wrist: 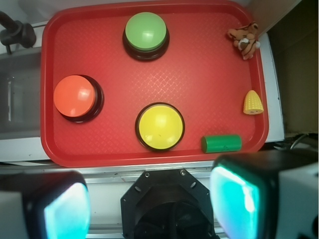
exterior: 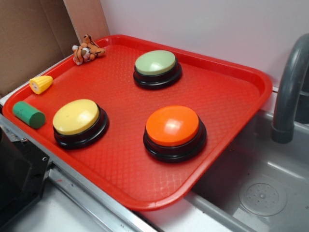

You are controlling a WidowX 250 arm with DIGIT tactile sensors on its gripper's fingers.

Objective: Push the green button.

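The green button (exterior: 155, 63), a pale sage-green dome on a black round base, sits at the far middle of the red tray (exterior: 227, 96). In the wrist view it (wrist: 145, 31) is at the top centre. My gripper (wrist: 149, 206) is open and empty, its two teal-padded fingers (wrist: 67, 211) wide apart at the bottom of the wrist view, high above the tray's near edge and far from the button. The gripper does not show in the exterior view.
On the tray are a yellow button (exterior: 77, 118), an orange button (exterior: 174, 128), a small dark green cylinder (exterior: 28, 114), a toy corn (exterior: 41, 84) and a toy tiger (exterior: 87, 49). A grey sink (exterior: 260, 188) with a faucet (exterior: 289, 87) lies to the right.
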